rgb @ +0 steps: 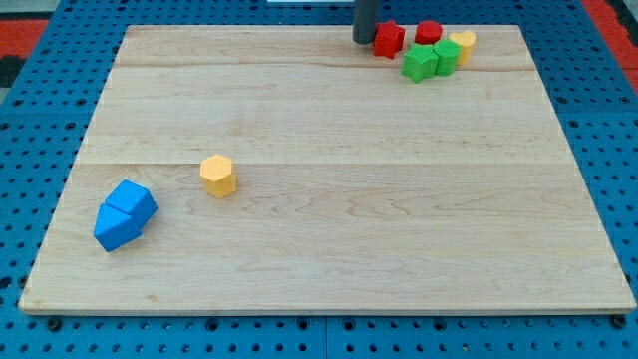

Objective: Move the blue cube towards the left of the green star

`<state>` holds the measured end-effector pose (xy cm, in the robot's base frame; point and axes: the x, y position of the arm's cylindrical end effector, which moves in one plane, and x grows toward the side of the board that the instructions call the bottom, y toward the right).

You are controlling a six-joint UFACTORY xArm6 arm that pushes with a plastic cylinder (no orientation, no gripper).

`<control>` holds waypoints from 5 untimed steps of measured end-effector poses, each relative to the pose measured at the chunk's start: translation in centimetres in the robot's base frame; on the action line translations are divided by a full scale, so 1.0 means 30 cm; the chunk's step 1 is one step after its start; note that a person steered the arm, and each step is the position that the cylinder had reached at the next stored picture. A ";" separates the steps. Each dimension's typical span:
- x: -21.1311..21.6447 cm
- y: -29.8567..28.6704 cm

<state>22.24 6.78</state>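
The blue cube (133,200), a small painted block, sat low on the view's left of the pale wooden board (329,249), at about eight o'clock from the board's centre. A second blue block (117,227) of less certain shape touched it at its seven o'clock side. A yellow hexagonal block (218,176) stood alone near them, at about two o'clock from the cube.

The green star (420,63) lay well apart, far across the board at about one o'clock from its centre, near the top edge. Another green block (446,55) pressed against it at two o'clock, and a yellow heart-shaped block (462,45) touched that one. A red block (429,33) stood at the star's twelve o'clock, and a second red block (389,39) at its ten o'clock.

My tip (364,40), the lower end of a dark rod, rested on the board just beside that second red block, at its nine o'clock, apparently touching it. The rod carried no jaws, so there was nothing to clench or release. A blue perforated table (40,120) surrounded the board.
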 end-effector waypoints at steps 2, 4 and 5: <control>0.193 -0.278; 0.544 -1.000; 0.785 -1.239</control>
<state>45.78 -30.39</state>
